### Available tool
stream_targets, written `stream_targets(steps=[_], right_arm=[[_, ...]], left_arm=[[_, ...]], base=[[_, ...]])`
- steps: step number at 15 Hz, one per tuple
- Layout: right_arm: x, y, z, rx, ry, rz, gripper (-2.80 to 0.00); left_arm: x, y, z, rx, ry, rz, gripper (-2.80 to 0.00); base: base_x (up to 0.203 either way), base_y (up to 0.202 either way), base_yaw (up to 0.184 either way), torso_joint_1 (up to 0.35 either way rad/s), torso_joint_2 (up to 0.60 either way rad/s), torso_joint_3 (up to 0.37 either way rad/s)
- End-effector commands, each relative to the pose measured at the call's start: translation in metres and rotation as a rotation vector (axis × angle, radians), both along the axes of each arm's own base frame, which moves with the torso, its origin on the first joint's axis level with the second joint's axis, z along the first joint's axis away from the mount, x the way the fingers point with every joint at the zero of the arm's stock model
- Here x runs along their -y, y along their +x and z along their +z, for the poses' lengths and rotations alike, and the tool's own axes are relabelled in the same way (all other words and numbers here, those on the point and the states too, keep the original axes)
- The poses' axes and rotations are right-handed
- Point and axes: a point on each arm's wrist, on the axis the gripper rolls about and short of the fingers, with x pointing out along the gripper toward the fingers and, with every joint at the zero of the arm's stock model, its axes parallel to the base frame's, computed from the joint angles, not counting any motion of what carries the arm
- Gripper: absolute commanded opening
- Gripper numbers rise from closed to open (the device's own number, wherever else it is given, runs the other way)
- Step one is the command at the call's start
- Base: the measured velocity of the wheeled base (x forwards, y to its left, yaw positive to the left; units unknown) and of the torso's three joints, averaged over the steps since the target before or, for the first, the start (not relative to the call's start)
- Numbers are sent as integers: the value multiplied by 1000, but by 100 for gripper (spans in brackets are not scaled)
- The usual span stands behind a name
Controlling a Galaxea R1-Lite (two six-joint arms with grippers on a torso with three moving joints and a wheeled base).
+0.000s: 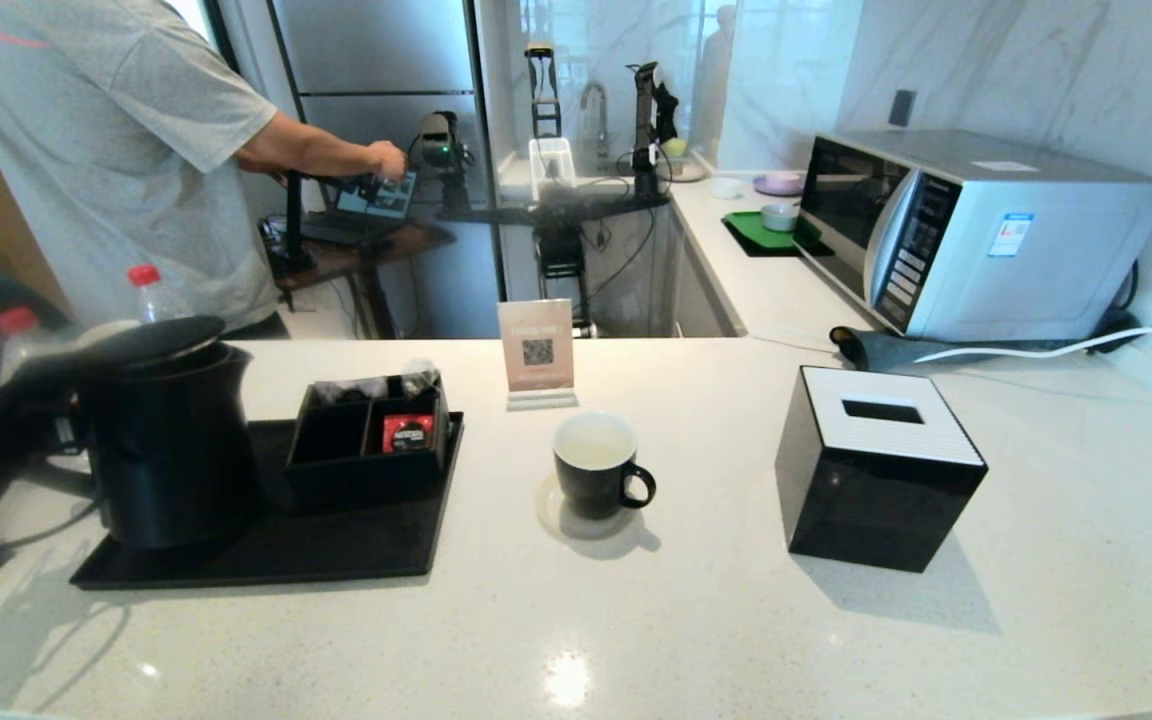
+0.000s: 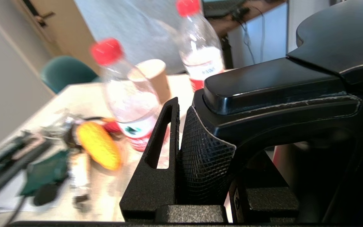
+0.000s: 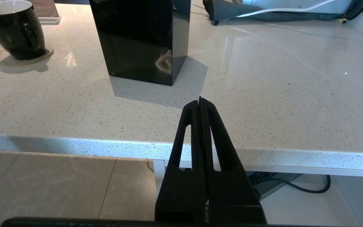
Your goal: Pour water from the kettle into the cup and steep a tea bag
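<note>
Black kettle lidded on tray | cup white inside

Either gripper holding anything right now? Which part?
Left gripper is clamped on the kettle by its handle. Right gripper is shut on nothing.
</note>
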Motion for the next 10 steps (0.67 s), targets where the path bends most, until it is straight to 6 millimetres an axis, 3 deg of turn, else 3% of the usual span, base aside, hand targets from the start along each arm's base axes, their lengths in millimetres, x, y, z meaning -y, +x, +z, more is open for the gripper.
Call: stream_targets(steps=[1, 6, 10], right_arm=[[0, 0, 0, -2, -1, 1, -280], [0, 0, 0, -2, -1, 1, -280], [0, 0, 0, -2, -1, 1, -280]], left_arm=[[-1, 10, -7, 21, 16, -15, -280], [-3, 33, -22, 19, 14, -41, -280], [0, 36, -36, -17, -7, -55, -280]], base=[[0, 0, 0, 0, 0, 0], [0, 0, 0, 0, 0, 0], [0, 0, 0, 0, 0, 0]])
